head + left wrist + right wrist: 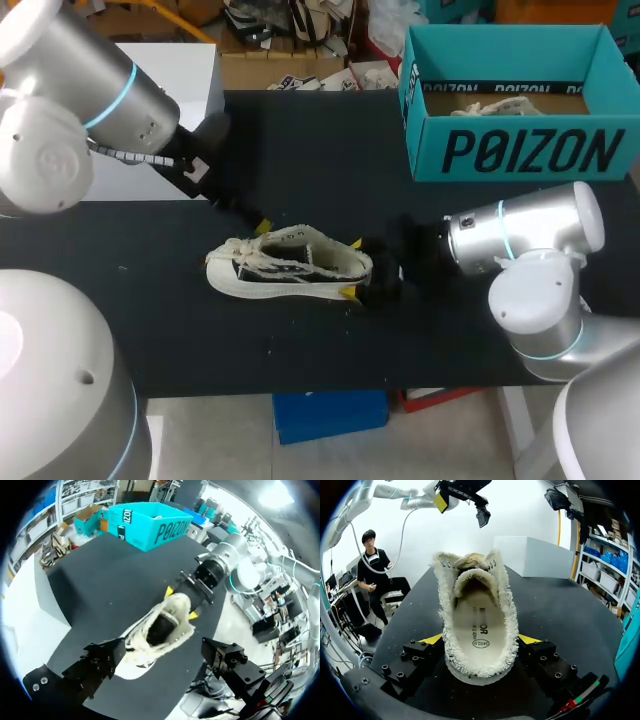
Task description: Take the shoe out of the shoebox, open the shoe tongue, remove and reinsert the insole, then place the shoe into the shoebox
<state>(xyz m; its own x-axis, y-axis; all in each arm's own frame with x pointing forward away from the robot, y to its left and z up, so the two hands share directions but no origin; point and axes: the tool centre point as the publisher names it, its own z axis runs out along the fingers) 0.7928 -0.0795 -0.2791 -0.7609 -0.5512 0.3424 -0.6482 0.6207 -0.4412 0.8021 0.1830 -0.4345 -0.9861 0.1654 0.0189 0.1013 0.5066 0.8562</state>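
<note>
Right wrist view: your right gripper [480, 639] clamps the frayed cream canvas shoe [508, 611] mid-bench; left gripper [163, 651] gapes wide. Likely next: pinch the shoe tongue.

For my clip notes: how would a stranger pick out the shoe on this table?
On the black table, a teal shoebox stands at the far right corner. Nearer the middle, outside the box, the shoe lies on its sole, heel between the right gripper's fingers. It is the only cream, fringe-edged sneaker on the bare tabletop.
</note>
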